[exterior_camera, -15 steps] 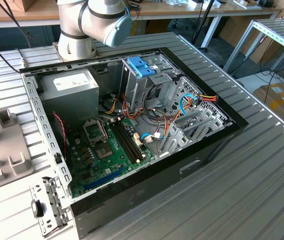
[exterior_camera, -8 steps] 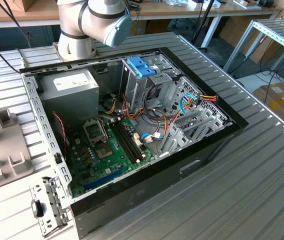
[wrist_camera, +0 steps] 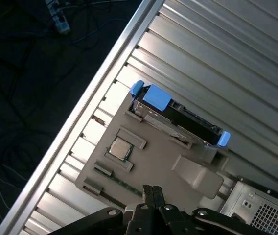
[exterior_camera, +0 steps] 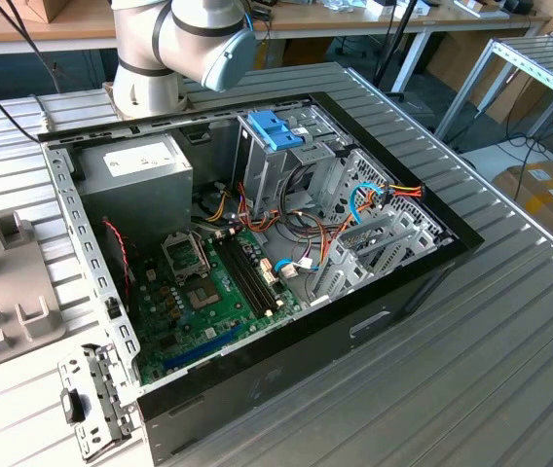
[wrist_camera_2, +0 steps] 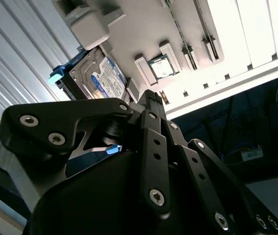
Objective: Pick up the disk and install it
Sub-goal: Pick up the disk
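Ribbed metal tabletop [wrist_camera: 217, 49] carried a grey holder tray [wrist_camera: 153, 159], and we saw the disk [wrist_camera: 180, 116] standing on edge in its slot. Our gripper [wrist_camera: 151, 190] hovered above, fingers together, empty.

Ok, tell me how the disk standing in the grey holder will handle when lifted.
The disk looks like a rigid metal slab, so probably stiff and heavy for its size. It seems to stand on edge in the grey holder, so a sideways push might tip it.
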`<state>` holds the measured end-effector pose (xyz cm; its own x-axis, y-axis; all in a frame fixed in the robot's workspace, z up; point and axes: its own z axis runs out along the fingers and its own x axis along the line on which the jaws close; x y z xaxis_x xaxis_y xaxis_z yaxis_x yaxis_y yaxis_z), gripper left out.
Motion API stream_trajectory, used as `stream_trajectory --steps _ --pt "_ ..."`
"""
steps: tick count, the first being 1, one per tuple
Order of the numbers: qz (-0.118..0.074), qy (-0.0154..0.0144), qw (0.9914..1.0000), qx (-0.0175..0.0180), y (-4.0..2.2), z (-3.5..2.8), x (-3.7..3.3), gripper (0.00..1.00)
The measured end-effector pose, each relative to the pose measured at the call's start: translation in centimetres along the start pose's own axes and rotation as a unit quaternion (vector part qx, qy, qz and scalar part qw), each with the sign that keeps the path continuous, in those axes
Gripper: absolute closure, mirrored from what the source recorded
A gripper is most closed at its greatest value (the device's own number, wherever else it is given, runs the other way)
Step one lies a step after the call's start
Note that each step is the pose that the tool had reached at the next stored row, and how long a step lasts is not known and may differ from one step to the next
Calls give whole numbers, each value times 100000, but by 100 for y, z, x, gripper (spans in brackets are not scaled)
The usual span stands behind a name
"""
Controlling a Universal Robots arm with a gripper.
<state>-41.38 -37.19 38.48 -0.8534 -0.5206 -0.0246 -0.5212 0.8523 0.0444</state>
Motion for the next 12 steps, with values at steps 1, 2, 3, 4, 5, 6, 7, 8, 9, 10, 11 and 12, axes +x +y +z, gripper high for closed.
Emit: stream_trajectory --steps 1,2,3,4,5,6,7,8,9,10,11,12 --pt "-119 4 100000 -2 0 0 0 89" --pt "-377 17 99999 -10 0 0 0 89" --pt "-619 26 99998 -13 0 0 0 89" --pt "-755 31 99997 -16 0 0 0 89" --pt "-930 40 99996 -23 0 0 0 89" --pt "-1121 46 99994 -27 0 1 0 89" --pt "-1353 55 99991 -32 0 1 0 89" --pt "-1482 66 99989 -35 0 0 0 89" --pt "-1572 70 99988 -38 0 0 0 89" --pt "-1675 73 99986 -41 0 1 0 89" --pt "-1772 78 99984 -43 0 0 0 89" --pt "-1872 83 99982 -46 0 1 0 89"
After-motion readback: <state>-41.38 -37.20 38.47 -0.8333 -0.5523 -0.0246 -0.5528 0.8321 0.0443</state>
